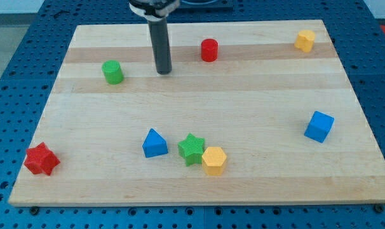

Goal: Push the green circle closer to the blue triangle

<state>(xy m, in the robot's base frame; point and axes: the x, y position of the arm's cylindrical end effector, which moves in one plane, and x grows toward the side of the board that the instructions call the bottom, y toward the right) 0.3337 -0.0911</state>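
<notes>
The green circle is a short green cylinder standing at the upper left of the wooden board. The blue triangle lies toward the view's bottom, left of centre, well below the green circle and a little to its right. My tip rests on the board to the right of the green circle, at about the same height in the view, with a clear gap between them. The rod rises from the tip to the view's top.
A green star and a yellow hexagon touch each other just right of the blue triangle. A red cylinder stands right of my tip. A yellow block is top right, a blue cube right, a red star bottom left.
</notes>
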